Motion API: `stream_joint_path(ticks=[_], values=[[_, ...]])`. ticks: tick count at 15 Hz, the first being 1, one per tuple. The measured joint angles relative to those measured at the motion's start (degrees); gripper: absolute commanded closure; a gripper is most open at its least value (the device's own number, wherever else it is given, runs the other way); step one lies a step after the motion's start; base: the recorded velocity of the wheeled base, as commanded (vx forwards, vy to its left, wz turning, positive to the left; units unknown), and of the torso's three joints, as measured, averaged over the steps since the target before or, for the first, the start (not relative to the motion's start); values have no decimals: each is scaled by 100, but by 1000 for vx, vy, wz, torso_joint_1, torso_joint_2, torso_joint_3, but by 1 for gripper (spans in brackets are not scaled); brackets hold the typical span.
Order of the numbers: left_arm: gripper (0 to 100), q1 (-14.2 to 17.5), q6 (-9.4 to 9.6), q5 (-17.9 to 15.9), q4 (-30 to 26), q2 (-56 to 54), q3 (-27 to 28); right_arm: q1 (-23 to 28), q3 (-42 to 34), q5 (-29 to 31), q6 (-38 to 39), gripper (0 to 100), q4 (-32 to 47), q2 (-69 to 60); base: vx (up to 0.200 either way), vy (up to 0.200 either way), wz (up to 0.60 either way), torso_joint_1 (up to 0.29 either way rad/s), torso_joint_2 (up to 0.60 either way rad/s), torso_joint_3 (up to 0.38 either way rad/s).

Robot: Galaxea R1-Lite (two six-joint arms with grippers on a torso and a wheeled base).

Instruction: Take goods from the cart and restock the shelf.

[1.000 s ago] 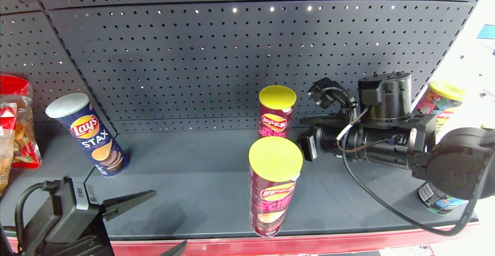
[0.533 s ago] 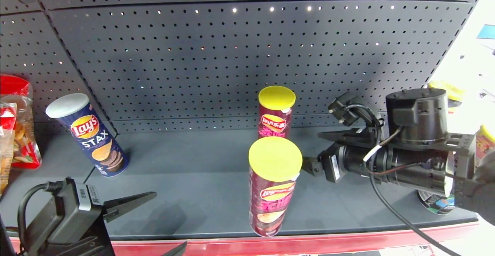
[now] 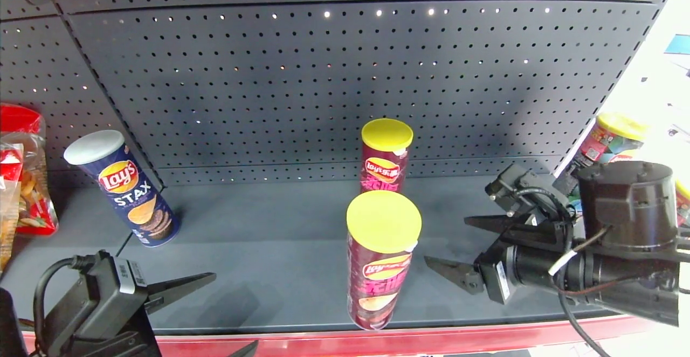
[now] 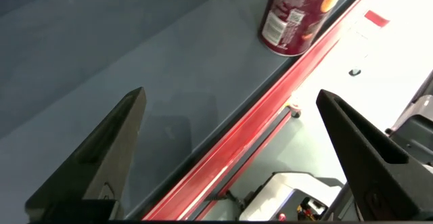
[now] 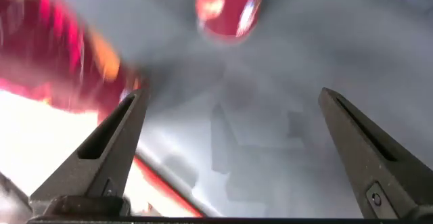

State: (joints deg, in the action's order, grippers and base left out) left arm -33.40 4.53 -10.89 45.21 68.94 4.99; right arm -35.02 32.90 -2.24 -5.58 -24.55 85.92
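Head view: R gripper [image 3: 446,240] spread wide and empty at 3 o'clock of front maroon can [image 3: 381,260], not touching it. In the last sec the R arm backed off from beside rear maroon can [image 3: 386,155] twd 4 o'clock. Front can stands upright nr the shelf [image 3: 269,249] lip, so placing looks done; next prob. fetch more stock. L gripper [image 3: 237,308] at 8 o'clock, apart, empty.

L wrist view: L gripper [image 4: 230,94] apart over the shelf [image 4: 101,61] edge, front maroon can [image 4: 298,14] beyond.

R wrist view: R gripper [image 5: 231,94] apart, blurred front maroon can [image 5: 226,7] ahead.

Head camera overlooks the shelf [image 3: 269,238]; wrist cameras peer closely past left pincer [image 4: 230,94] and right pincer [image 5: 231,94] (all sharing the can [image 3: 380,260] ahead).
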Motion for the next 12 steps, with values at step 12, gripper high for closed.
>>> stream_joint_path(ticks=[12], values=[[0,121,2,7,9,-20,-44,-461,-265,6,0,0,-29,501,0,0,0,0,0,0]])
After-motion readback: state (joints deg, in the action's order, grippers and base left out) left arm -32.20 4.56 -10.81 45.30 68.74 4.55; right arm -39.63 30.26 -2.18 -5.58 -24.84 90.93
